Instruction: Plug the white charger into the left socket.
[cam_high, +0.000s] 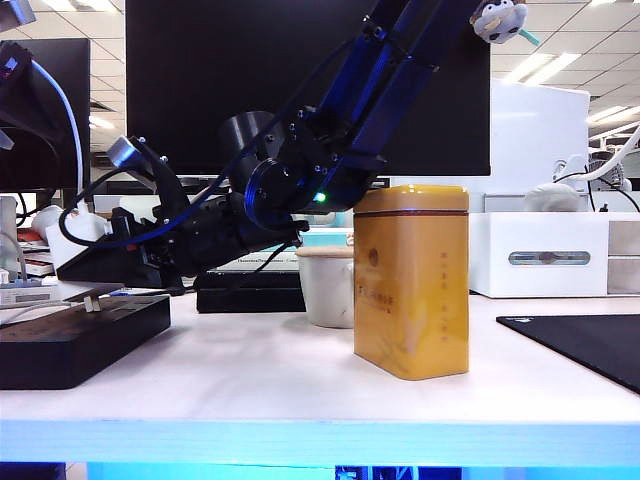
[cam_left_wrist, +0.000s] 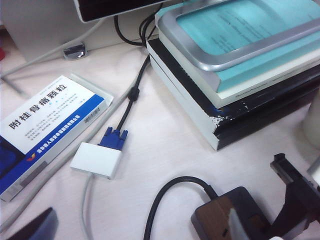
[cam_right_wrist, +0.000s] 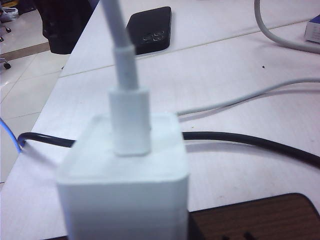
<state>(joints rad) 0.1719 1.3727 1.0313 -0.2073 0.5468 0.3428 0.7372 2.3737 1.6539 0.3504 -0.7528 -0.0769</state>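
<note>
White desk (cam_high: 250, 380): a yellow tin (cam_high: 411, 280) and mug (cam_high: 327, 285) stand apart from the right gripper (cam_high: 150, 268), clamped on the white charger (cam_right_wrist: 125, 185) over the power strip (cam_right_wrist: 250, 217). Left gripper (cam_left_wrist: 295, 200) is spread, seen at the left edge of the exterior view.

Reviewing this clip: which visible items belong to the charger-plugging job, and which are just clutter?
Job items:
white charger, cable attached
black power strip beside it
right pincer, low over the strip at the table's left
left pincer, open

Lying about:
yellow tin
white mug
medicine box
VGA adapter
stacked books
phone
</note>
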